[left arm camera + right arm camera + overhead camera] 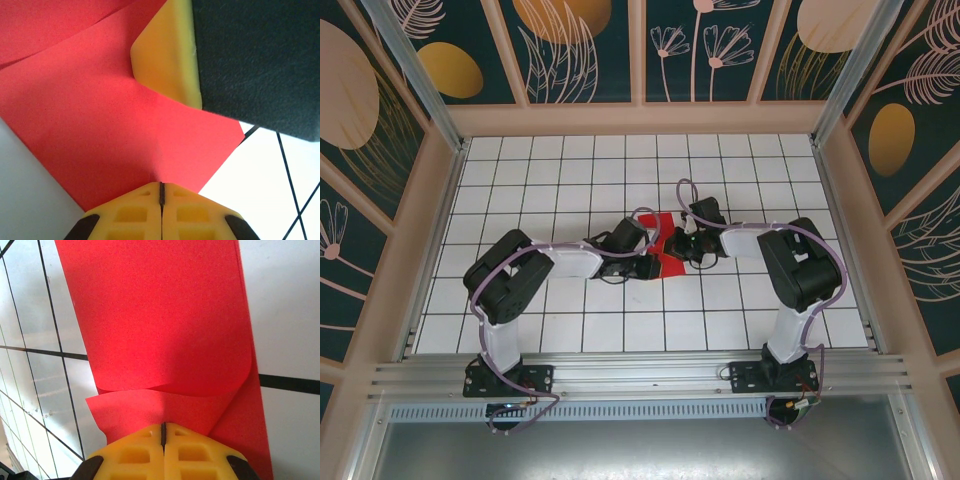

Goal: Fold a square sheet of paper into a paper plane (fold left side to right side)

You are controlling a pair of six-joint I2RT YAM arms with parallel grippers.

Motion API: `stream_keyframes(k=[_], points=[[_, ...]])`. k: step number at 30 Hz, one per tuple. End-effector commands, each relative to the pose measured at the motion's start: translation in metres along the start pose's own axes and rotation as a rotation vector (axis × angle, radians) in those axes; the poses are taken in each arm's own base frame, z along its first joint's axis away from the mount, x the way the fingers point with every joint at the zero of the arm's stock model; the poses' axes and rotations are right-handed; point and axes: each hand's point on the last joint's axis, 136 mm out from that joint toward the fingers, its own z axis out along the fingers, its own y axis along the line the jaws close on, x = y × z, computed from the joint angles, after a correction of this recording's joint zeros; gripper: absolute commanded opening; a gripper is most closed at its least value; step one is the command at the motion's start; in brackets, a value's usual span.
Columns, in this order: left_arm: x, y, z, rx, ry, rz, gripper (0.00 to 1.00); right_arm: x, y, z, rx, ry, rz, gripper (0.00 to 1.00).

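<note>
While my left claw (pixel 161 187) and right claw (pixel 163 427) pinch the creased bright red paper sheet (pixel 670 264), it stretches near-to-far over the white gridded surface (pixel 540 180) between leaf-painted walls (pixel 580 45).

From above, the paper (pixel 670 265) is partly hidden under the left gripper (pixel 648 256) and right gripper (pixel 688 246); ahead of each, the wrist views cut it off.

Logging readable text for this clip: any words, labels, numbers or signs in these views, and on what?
None readable.
The square sheet of paper is plain red.
The left gripper and right gripper are unmarked yellow.
The table carries only grid lines.
The wall panels carry plant drawings, no letters.
</note>
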Motion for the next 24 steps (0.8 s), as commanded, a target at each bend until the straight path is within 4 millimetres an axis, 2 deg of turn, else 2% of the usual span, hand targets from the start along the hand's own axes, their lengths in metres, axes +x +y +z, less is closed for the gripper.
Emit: stream_keyframes(k=[1, 7, 12, 14, 19, 21, 24], points=[[0.033, 0.016, -0.005, -0.028, 0.088, -0.061, 0.05, 0.013, -0.024, 0.009, 0.09, 0.048, 0.02, 0.0], [0.048, 0.018, -0.014, -0.013, 0.096, -0.096, 0.0, 0.012, -0.024, 0.01, 0.092, 0.05, 0.019, 0.0], [0.052, 0.017, -0.023, 0.0, 0.079, -0.124, 0.0, 0.013, -0.025, 0.01, 0.092, 0.052, 0.019, 0.0], [0.047, 0.011, -0.028, 0.015, 0.06, -0.117, 0.0, 0.013, -0.025, 0.01, 0.091, 0.052, 0.019, 0.0], [0.009, -0.023, -0.051, 0.094, -0.035, -0.059, 0.0, 0.013, -0.023, 0.01, 0.087, 0.053, 0.018, 0.0], [-0.001, -0.023, -0.055, 0.095, -0.055, -0.057, 0.0, 0.013, -0.023, 0.01, 0.087, 0.052, 0.018, 0.0], [-0.009, -0.011, -0.05, 0.08, -0.057, -0.077, 0.0, 0.013, -0.023, 0.01, 0.085, 0.053, 0.019, 0.0]])
